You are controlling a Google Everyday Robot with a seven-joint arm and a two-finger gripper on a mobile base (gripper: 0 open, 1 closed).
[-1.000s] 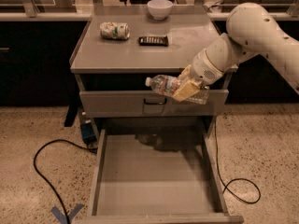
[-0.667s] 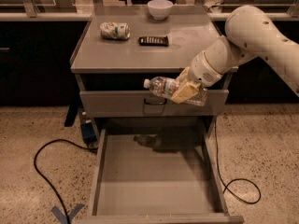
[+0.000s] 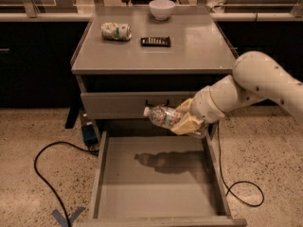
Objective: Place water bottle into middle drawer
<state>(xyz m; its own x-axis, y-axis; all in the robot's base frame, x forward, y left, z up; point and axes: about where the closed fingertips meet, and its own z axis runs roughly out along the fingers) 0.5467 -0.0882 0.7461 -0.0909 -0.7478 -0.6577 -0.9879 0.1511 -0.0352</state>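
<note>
The water bottle (image 3: 160,116), clear ribbed plastic with a white cap pointing left, lies sideways in my gripper (image 3: 185,119). The gripper is shut on the water bottle and holds it in the air above the back of the open middle drawer (image 3: 156,183), a wide grey drawer with a flat bare floor pulled far out of the cabinet. The bottle's shadow falls on the drawer floor near its back. My white arm reaches in from the right.
A closed grey drawer front with a small dark handle (image 3: 156,101) sits just behind the bottle. On the cabinet top (image 3: 199,46) are a crushed white-green can (image 3: 116,31), a dark flat object (image 3: 155,41) and a white bowl (image 3: 162,8). Black cables (image 3: 47,174) lie on the floor both sides.
The gripper with the bottle has come down and a little left, from in front of the closed upper drawer front to lower over the open drawer.
</note>
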